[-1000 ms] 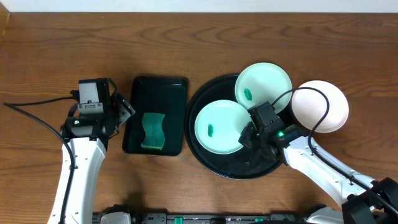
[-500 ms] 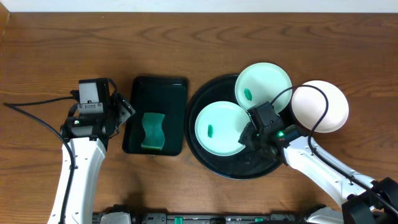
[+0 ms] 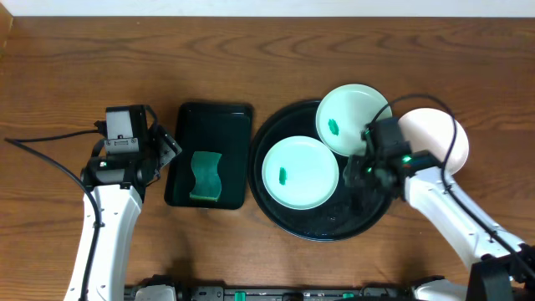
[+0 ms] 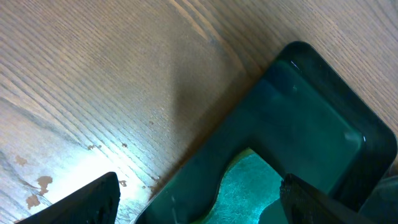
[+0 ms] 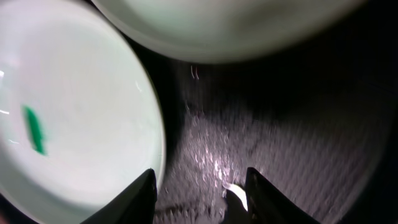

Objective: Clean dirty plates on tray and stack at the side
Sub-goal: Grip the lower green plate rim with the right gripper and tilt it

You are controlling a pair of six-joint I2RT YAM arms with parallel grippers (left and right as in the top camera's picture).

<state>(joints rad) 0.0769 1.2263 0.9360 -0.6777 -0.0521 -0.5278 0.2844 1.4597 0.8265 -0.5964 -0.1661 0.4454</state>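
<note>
A brown wooden table (image 3: 251, 67) fills nearly the whole overhead view, its grain running left to right in darker and lighter streaks. Beyond its far edge a narrow pale strip (image 3: 334, 7) runs along the top; whether it is wall or floor cannot be told. Close up in the left wrist view the wood looks paler, with fine slanting grain, a bright patch of glare (image 4: 74, 162) near the bottom left and a few small brownish flecks (image 4: 43, 182) beside it. The light is even and the shadows are soft.
</note>
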